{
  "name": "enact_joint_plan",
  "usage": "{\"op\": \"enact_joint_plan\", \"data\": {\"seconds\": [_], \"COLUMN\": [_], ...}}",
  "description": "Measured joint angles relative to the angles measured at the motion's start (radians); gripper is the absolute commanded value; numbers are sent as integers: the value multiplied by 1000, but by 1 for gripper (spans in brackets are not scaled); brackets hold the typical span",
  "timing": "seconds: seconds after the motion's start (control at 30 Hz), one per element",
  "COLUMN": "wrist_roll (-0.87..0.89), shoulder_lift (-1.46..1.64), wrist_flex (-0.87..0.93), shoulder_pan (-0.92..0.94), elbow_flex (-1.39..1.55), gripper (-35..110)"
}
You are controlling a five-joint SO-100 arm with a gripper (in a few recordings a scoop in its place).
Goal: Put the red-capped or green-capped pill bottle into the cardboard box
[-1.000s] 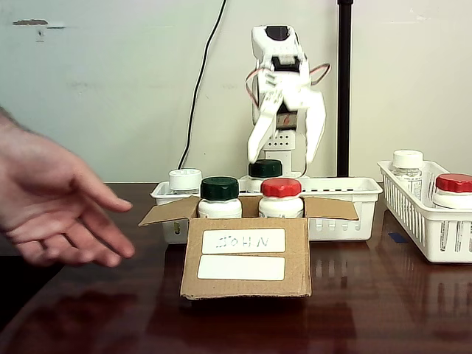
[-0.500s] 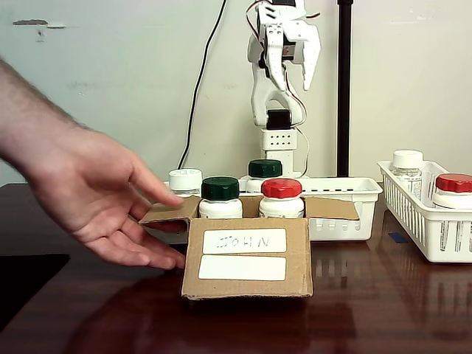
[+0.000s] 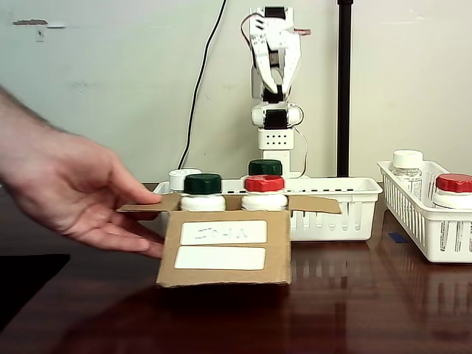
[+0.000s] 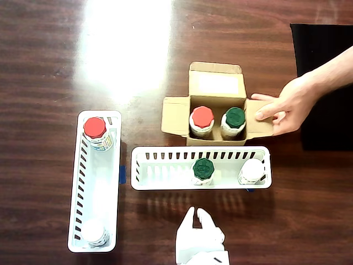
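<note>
The brown cardboard box (image 3: 225,254) stands open on the dark table, its flap (image 4: 216,83) folded out. Two pill bottles stand inside it side by side: one red-capped (image 3: 264,184) (image 4: 202,117), one green-capped (image 3: 203,184) (image 4: 235,117). A person's hand (image 3: 81,192) (image 4: 287,105) grips the box's side flap. My white gripper (image 3: 275,81) (image 4: 196,212) is folded up high behind the baskets, well away from the box. Its fingers are nearly together with nothing between them.
A white slotted basket (image 4: 165,174) right behind the box holds a green-capped bottle (image 4: 203,168) and a white-capped one (image 4: 252,171). A second basket (image 3: 428,217) (image 4: 95,187) holds a red-capped bottle (image 4: 95,128) and a white-capped bottle (image 4: 94,232). A black mat (image 4: 325,83) lies under the person's arm.
The hand came in, took the box's flap and slid the box left in the fixed view. My gripper rose, folded back and narrowed from wide open.
</note>
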Motion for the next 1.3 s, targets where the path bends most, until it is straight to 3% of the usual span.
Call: {"op": "enact_joint_plan", "data": {"seconds": [0.23,0.97,1.3], "wrist_roll": [0,-209,-187], "shoulder_lift": [169,169,169], "wrist_flex": [-37,-491,-505], "shoulder_pan": [-14,-138,-161], "elbow_flex": [255,739,836], "gripper": [2,2,2]}}
